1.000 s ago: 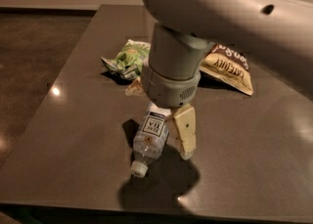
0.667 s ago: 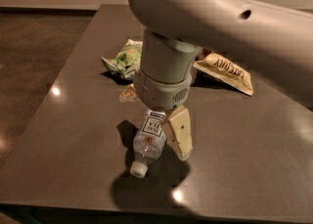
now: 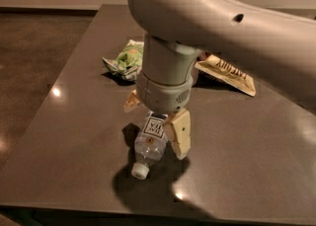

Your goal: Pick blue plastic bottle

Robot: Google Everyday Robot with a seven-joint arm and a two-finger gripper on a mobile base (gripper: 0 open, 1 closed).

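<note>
The blue plastic bottle [image 3: 148, 146] lies on its side on the dark table [image 3: 74, 121]. Its white cap [image 3: 139, 170] points toward the front edge and its white label faces up. My gripper [image 3: 155, 129] hangs straight down over the bottle and is open. One cream finger [image 3: 179, 136] stands just right of the bottle, and the other finger [image 3: 132, 101] shows to its upper left. The bottle's rear end is hidden under the wrist.
A green snack bag [image 3: 124, 59] lies behind the gripper to the left. A brown and cream chip bag [image 3: 228, 73] lies behind to the right. The table's front edge runs close below the bottle. The big grey arm [image 3: 237, 37] covers the upper right.
The arm has shifted a little left and down over the bottle. The bottle has not moved. The fingers still stand on either side of it.
</note>
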